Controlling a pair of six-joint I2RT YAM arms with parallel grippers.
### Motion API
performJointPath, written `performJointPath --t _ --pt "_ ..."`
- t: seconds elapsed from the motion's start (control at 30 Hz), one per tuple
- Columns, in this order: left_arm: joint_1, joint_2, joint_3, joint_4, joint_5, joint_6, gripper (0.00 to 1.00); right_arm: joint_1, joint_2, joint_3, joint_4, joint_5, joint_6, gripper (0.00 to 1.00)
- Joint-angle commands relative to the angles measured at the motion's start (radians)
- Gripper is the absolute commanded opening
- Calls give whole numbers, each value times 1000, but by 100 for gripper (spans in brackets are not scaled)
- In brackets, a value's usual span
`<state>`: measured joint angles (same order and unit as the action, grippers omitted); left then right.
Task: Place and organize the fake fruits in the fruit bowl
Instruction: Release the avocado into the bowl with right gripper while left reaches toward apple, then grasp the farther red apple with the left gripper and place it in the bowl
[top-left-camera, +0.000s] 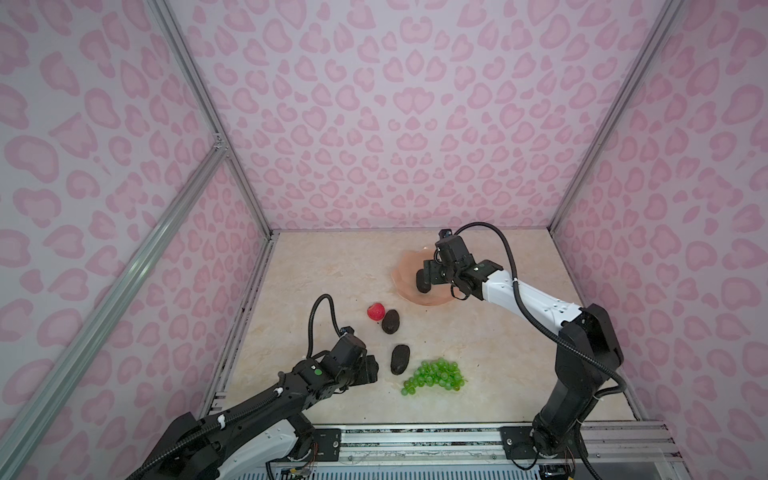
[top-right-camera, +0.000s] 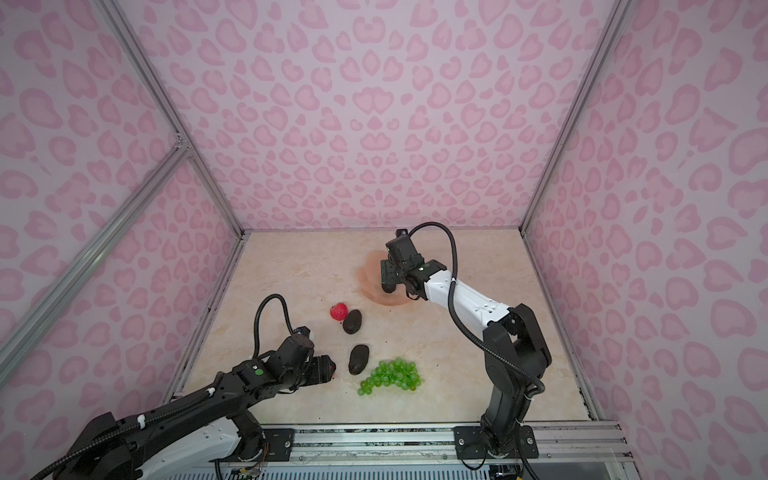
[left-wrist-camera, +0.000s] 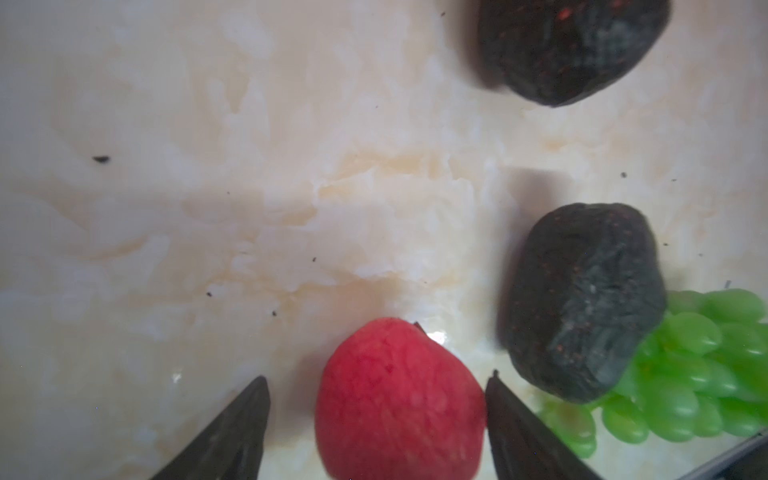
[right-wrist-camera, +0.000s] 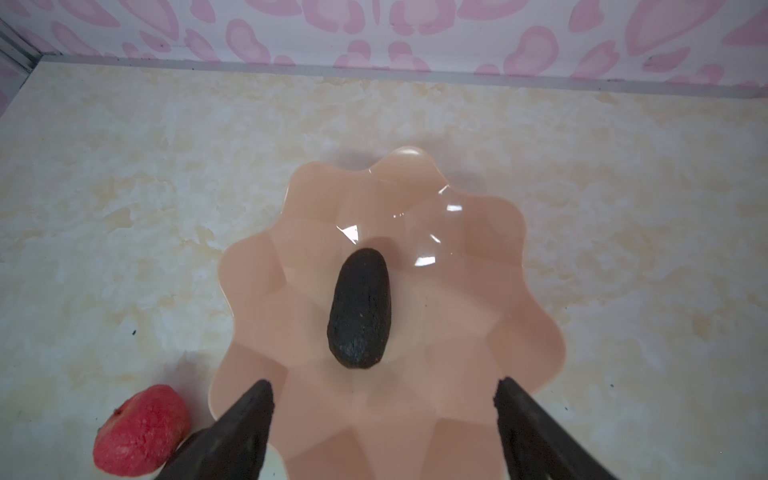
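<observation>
Left fingers open astride a strawberry, right fingers wide and empty, avocado loose past their tips in the fruit bowl

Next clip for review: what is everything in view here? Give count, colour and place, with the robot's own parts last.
bowl: one, peach-pink with a wavy rim, far part of the table, right of centre
avocado in the bowl: one, dark brown-black, lying at its middle
avocados on the table: two, dark brown-black, middle of the table, apart from each other
strawberries: two, red; one right beside the farther avocado, one between the left hand's fingers
grapes: one bunch, bright green, near side, beside the nearer avocado
table: one, cream marble pattern
walls: pale pink with darker pink spots, on three sides
left hand: black, open around a strawberry
right hand: black, open, above the bowl
</observation>
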<state>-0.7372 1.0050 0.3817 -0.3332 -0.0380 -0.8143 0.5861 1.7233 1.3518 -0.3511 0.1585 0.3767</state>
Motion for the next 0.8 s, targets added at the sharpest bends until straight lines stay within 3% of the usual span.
performJointPath --t 0.0,0.23,0.43,0.6,0.77 --pt "-1 53 11 70 -38 -4 71 -2 -55 -74 36 15 27 84" --pt "-1 57 65 45 -47 23 46 -4 -144 -171 32 53 37 84" --pt "-1 50 280 49 -54 152 44 -24 -254 -252 15 48 63 84" --pt "-1 376 658 61 -24 354 44 -40 -417 -395 -8 86 103 84" --pt "-1 753 1036 51 62 454 44 -54 -601 -564 -8 100 165 83"
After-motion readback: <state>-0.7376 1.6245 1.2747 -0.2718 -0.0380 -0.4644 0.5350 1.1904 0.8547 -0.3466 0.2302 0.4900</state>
